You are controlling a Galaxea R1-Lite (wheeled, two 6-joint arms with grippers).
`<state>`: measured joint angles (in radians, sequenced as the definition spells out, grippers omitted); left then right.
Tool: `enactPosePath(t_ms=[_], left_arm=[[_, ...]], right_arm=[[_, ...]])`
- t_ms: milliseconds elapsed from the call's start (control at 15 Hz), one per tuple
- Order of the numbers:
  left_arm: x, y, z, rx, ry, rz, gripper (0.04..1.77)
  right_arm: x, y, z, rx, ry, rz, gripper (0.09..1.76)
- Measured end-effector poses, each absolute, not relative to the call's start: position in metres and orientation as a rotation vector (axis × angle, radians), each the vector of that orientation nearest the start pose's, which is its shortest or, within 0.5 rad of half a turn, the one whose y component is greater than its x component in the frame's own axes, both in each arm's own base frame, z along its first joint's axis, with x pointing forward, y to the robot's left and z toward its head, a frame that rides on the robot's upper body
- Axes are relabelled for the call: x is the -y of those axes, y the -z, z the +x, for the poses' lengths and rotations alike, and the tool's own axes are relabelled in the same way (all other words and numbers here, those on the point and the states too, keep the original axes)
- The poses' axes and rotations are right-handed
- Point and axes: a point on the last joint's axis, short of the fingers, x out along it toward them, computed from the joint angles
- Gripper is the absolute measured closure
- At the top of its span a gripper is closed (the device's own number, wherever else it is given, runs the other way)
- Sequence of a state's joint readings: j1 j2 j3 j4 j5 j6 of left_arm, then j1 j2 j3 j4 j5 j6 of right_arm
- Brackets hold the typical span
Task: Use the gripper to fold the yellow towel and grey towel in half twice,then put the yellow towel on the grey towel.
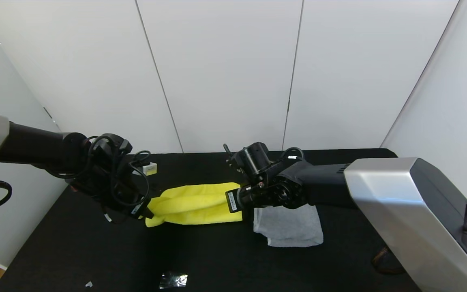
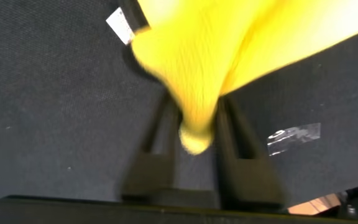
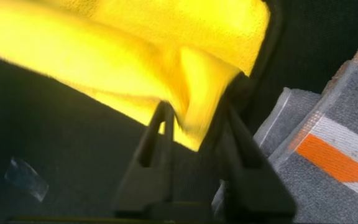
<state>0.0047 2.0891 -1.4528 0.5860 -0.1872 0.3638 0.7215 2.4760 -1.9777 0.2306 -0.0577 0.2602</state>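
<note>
Both claws are opening around the yellow towel, left claw and right claw at opposite ends (grey towel sits folded nearby); uneven pulling could skew the fold.

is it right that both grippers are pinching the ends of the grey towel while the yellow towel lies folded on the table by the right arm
Not quite: the colours are swapped. Both wrist views show the left gripper and right gripper partly open around the yellow towel, one at each end. The head view shows the grey towel lying folded on the black table by the right arm.
</note>
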Motion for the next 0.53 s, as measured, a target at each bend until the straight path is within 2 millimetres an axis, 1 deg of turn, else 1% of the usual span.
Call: enactPosePath(t_ms=[67,200,400,533], left_arm=[[0.0020,-0.1215,0.3688,-1.170,0.384,0.193,1.14],[0.0006,-0.1221,0.3685,-1.169,0.383,0.189,0.90],[-0.0010,-0.1233,0.3683,-1.166,0.378,0.188,0.65],[-0.0016,-0.1239,0.3683,-1.164,0.375,0.189,0.52]], right_arm=[[-0.3307,-0.0992,0.3779,-0.761,-0.538,-0.041,1.18],[-0.3313,-0.0986,0.3774,-0.762,-0.539,-0.042,0.95],[-0.3319,-0.0986,0.3767,-0.763,-0.541,-0.042,0.69],[-0.3323,-0.0994,0.3760,-0.762,-0.542,-0.042,0.57]])
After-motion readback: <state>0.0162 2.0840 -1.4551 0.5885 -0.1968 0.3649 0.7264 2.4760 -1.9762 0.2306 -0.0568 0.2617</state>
